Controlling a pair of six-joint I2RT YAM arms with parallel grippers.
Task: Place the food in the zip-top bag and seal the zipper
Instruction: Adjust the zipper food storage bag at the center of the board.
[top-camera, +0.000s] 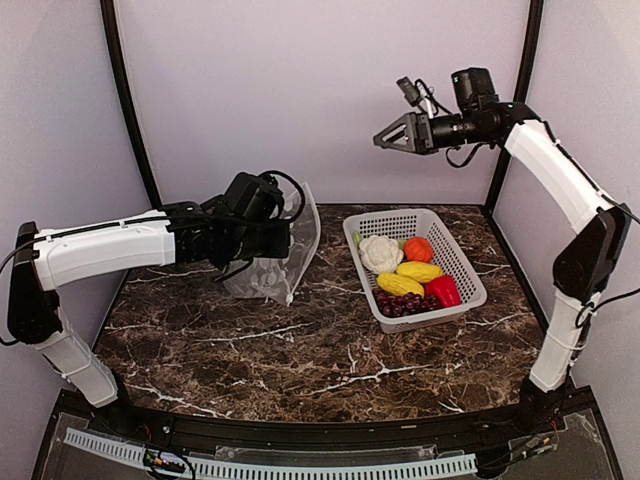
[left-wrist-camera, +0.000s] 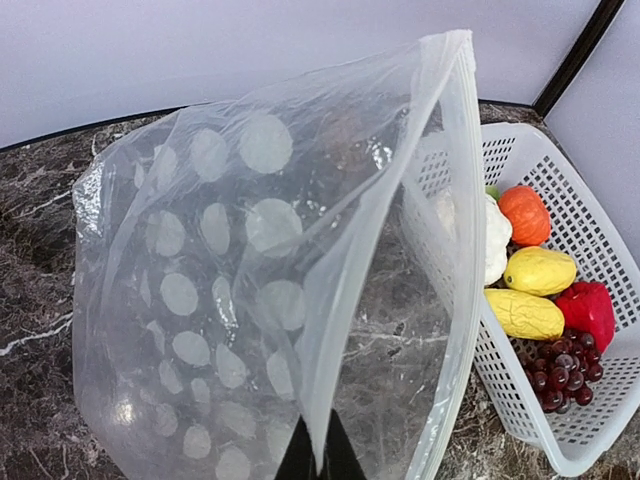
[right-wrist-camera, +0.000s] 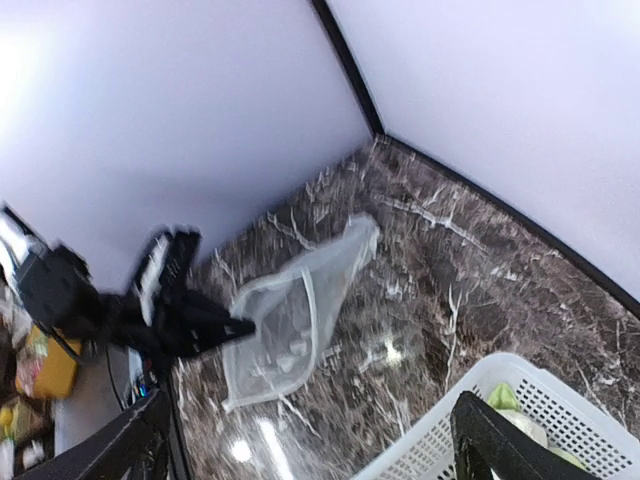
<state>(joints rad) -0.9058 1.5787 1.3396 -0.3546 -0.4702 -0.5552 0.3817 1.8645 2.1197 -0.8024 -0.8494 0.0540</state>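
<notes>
zip-top bag held upright over the surface, pinched at its mouth edge by the closed left tool. mouth gaping toward the basket, zipper near its left wall, a narrow gap between. food lying in the basket. right tool raised high, fingers spread wide, well apart from bag and basket. broad stretch of surface toward the near edge.

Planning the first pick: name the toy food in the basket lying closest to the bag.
The white lumpy vegetable, in the corner of the basket nearest the bag; the rest lie farther right.
</notes>
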